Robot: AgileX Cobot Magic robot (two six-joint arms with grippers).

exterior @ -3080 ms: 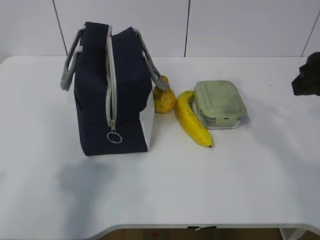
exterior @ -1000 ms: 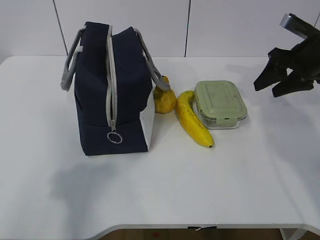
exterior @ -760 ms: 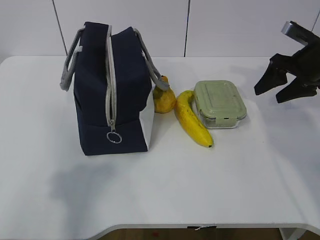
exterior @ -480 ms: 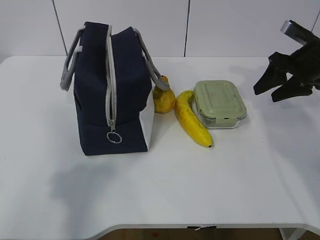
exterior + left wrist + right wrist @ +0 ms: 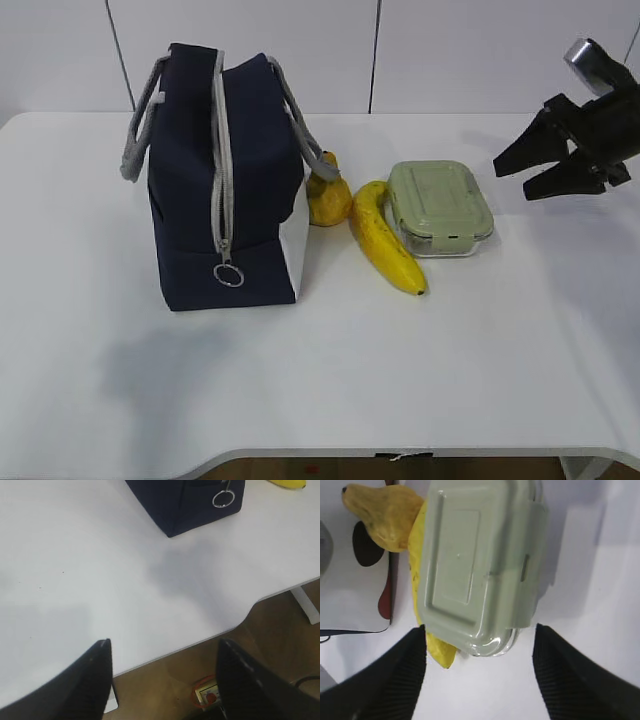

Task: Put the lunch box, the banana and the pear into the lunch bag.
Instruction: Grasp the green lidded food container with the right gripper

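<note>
White table (image 5: 300,380) holds the zipped lunch bag (image 5: 225,190) and lidded lunch box (image 5: 440,208); right gripper (image 5: 512,175) hovers spread.

exterior faces the table (image 5: 320,380) downward; right wrist, close overhead, shares the lunch box (image 5: 440,208)

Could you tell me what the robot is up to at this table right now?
Nothing is packed yet. The lunch bag stands zipped shut, with the pear, banana and lunch box lying on the table beside it. The right end effector hangs open in the air to the right of the lunch box, holding nothing. The left end effector is open over the table's near edge.
</note>
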